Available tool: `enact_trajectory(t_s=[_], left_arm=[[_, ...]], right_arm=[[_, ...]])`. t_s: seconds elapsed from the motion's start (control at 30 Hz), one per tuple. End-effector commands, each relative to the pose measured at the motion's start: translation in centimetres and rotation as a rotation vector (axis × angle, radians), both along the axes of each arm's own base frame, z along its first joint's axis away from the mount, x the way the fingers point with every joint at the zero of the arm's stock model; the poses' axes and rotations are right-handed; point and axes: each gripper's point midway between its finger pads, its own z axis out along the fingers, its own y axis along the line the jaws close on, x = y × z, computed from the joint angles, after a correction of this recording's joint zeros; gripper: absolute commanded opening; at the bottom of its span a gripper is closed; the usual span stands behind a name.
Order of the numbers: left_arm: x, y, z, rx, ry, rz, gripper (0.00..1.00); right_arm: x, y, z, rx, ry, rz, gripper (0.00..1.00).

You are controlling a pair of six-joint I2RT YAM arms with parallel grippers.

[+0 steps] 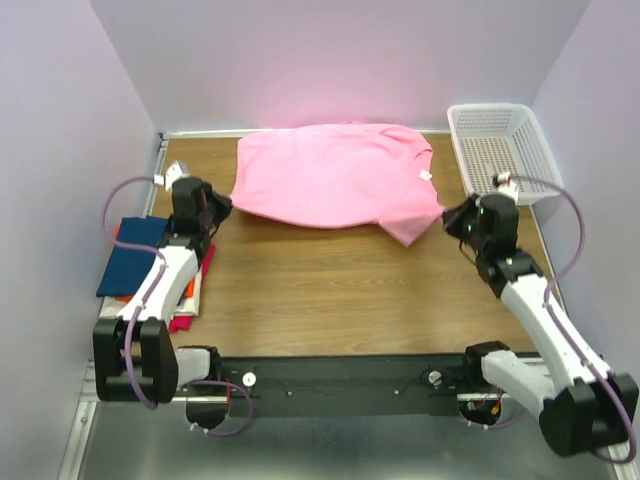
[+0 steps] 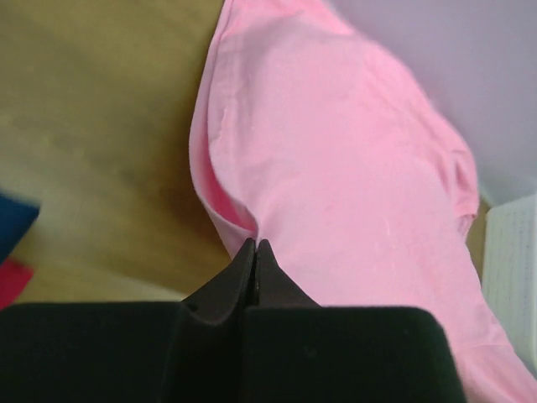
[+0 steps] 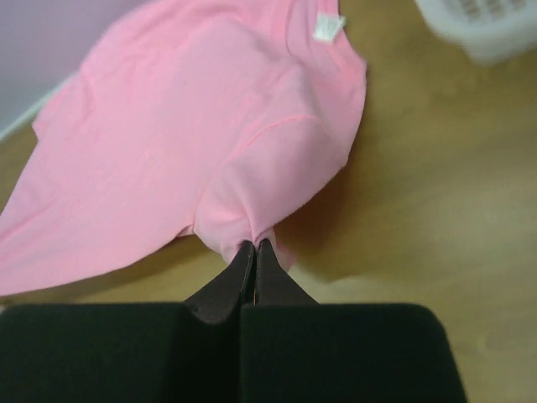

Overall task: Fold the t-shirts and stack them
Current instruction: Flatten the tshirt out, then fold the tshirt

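My left hand (image 2: 254,243) is closed tight, its two fingers pressed together on a pinch of the pink t-shirt (image 1: 330,175) at the shirt's left edge, where the hem folds up toward the tips. My right hand (image 3: 254,243) is shut the same way on a bunched bit of cloth at the shirt's near right corner, by the sleeve, and that corner is drawn out toward me in a point. The rest of the shirt is held up in the air, swung out over the far half of the wooden counter (image 1: 330,300) and spread fairly smooth, with its small white tag (image 3: 329,27) showing near the right side. Beside my left arm, at the counter's left edge, sits a pile of folded shirts: a dark blue t-shirt (image 1: 133,255) on top, with red, orange and magenta edges (image 1: 185,310) peeking out underneath. The white mesh basket (image 1: 495,145) stands in the far right corner, just beyond my right hand and apart from the pink shirt
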Motion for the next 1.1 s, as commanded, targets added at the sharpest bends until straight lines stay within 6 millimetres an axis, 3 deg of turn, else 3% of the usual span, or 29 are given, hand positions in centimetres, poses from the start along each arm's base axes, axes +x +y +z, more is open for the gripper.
enact_trajectory(t_s=[0.0,0.07,0.1,0.2,0.33,0.5,0.6,0.77,1.07], left_arm=[[-3.8,-0.9,-3.6,-0.064,0.045,-0.013,0.00],[-5.4,-0.8,-4.9,-0.076,0.070,0.004,0.00],[-6.4,-0.7,-6.6,-0.080,0.103,0.008,0.00],[-7.9,-0.6,-8.0,-0.089,0.135,0.023,0.00],[-9.4,-0.3,-8.6,-0.090,0.157,0.039,0.00],[-10.2,0.1,-8.2,-0.092,0.149,0.066,0.00],[-10.0,0.3,-8.1,-0.083,0.150,0.073,0.00],[-8.4,0.6,-8.3,-0.060,0.179,0.088,0.00],[-5.9,1.2,-9.2,-0.030,0.234,0.116,0.00]], right_arm=[[-5.5,1.0,-5.8,0.140,0.151,0.017,0.00],[-7.8,1.2,-8.3,0.186,0.195,0.018,0.00],[-8.6,1.3,-9.2,0.204,0.222,0.011,0.01],[-10.7,1.8,-10.8,0.227,0.275,0.040,0.00],[-12.0,1.8,-11.3,0.239,0.307,0.039,0.00],[-12.0,1.7,-10.2,0.245,0.278,0.039,0.00],[-10.7,1.6,-8.9,0.206,0.270,0.042,0.00],[-6.8,1.6,-7.1,0.145,0.249,0.049,0.00],[-0.2,1.0,-6.7,0.058,0.252,-0.005,0.00]])
